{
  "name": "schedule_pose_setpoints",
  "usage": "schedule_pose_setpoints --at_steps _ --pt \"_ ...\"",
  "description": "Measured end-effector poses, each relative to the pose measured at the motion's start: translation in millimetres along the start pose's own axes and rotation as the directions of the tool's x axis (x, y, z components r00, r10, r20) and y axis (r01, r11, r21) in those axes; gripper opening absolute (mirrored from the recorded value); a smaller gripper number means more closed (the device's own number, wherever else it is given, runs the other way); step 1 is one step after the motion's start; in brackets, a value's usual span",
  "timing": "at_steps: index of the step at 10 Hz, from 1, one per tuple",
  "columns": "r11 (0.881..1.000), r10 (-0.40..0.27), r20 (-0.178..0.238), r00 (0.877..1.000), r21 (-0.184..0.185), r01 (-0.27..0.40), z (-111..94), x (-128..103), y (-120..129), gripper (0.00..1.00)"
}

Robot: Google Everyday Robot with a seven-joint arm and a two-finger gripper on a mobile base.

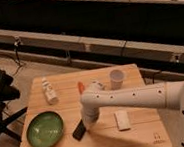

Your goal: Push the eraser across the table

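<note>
- The eraser (79, 130) lies flat on the bench (143, 137), in the near half, between the green bowl (44, 129) and the pale block (122, 119).
- The gripper (86, 123) sits at the low end of the white arm (134, 98), right at the eraser's far right end; it looks to be touching or just above it, and which one I cannot tell.
- From the gripper, the eraser runs down and to the left, toward the near edge of the bench and the bowl's side.
- Its long axis is slanted: the far end points up and right under the gripper, the near end down and left.
- One arm only, so there is no choice of side; it comes in from the right, over the pale block.
- Judgement: a push along the long axis would send the eraser toward the near left, with little bench left before the edge and the bowl just beside. A push across the axis needs contact near the middle, or the eraser is likely to spin.
- Beyond the gripper stand a white cup (117, 78), a small orange thing (80, 85) and a white bottle (49, 90), all well apart from the eraser.
</note>
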Motion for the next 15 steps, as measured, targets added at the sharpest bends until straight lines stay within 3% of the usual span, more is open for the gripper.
schedule_pose_setpoints --at_steps 15 --pt "0.999 -0.049 0.01 0.999 -0.017 0.049 5 -20 -12 0.0"
